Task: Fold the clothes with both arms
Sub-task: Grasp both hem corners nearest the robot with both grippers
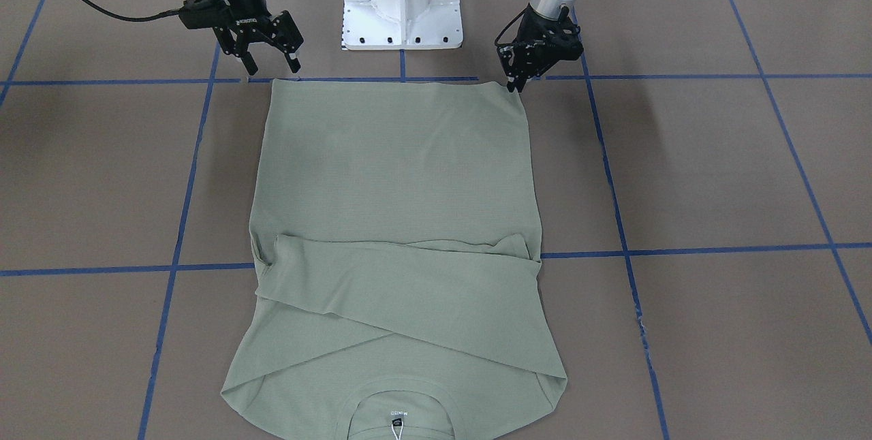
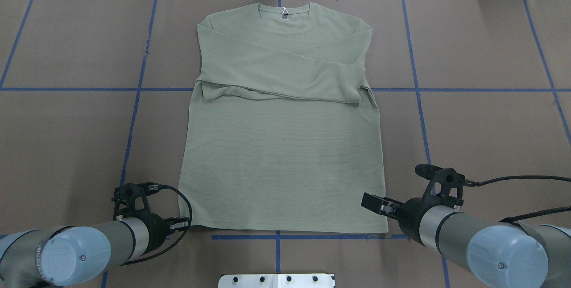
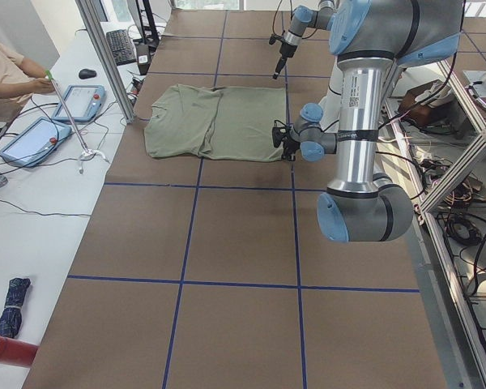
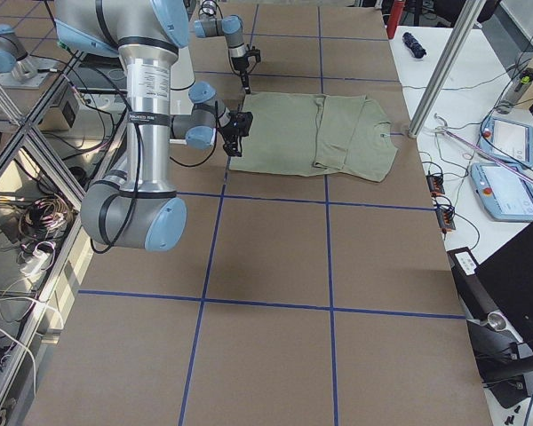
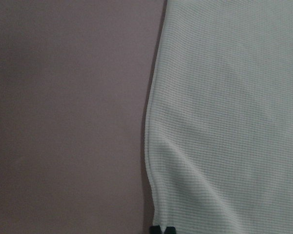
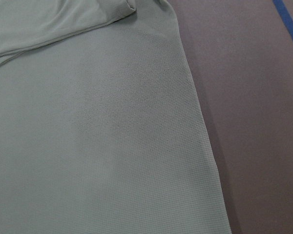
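Note:
The pale sage-green shirt [image 2: 285, 145] lies flat on the brown table, collar [image 2: 283, 11] at the far side, both sleeves folded across the chest. Its hem faces the robot. My left gripper [image 1: 514, 82] is at the hem's left corner; in the left wrist view its fingertips [image 5: 162, 229] are closed together at the cloth's edge [image 5: 151, 161], where a small ridge rises in the fabric. My right gripper [image 1: 272, 69] is open and hovers just above the hem's right corner, touching nothing. The right wrist view shows the shirt's body, side edge [image 6: 195, 112] and a folded sleeve, and the table.
The white pedestal base [image 1: 402, 4] stands just behind the hem, between the arms. Blue tape lines [image 2: 134, 123] cross the brown table. In the exterior left view, a white desk [image 3: 32, 203] with tablets and a seated person run along the table's far side.

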`<state>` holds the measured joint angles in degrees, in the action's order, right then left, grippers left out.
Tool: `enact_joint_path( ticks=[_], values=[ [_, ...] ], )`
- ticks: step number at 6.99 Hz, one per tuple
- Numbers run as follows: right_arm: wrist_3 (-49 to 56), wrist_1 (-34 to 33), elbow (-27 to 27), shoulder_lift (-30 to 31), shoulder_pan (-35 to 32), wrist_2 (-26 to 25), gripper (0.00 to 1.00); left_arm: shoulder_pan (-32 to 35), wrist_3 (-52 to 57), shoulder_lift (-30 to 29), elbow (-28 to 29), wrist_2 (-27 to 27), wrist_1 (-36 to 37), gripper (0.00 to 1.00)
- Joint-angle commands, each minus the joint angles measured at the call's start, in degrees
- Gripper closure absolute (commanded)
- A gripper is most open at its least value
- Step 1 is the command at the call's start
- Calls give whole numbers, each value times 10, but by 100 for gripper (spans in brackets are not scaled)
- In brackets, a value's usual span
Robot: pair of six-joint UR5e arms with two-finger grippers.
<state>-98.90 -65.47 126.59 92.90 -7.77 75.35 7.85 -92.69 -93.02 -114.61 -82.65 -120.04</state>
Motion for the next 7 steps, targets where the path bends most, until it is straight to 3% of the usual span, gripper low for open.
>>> enact_joint_path(
  ticks=[1,3,5,7],
  values=[
    [-5,-3,-4,0,5,-8,5,3,2,0,-10,0,1,100],
    [-87,-32,-4,-3,5,-3,26,10,1,-1,-69,-2,2,100],
    [-174,-76,-8,-3,7,-3,26,35,1,-2,-84,-1,2,100],
    [-181,-77,-41,-19,25,-8,21,40,1,-3,-90,5,0,100]
  ],
)
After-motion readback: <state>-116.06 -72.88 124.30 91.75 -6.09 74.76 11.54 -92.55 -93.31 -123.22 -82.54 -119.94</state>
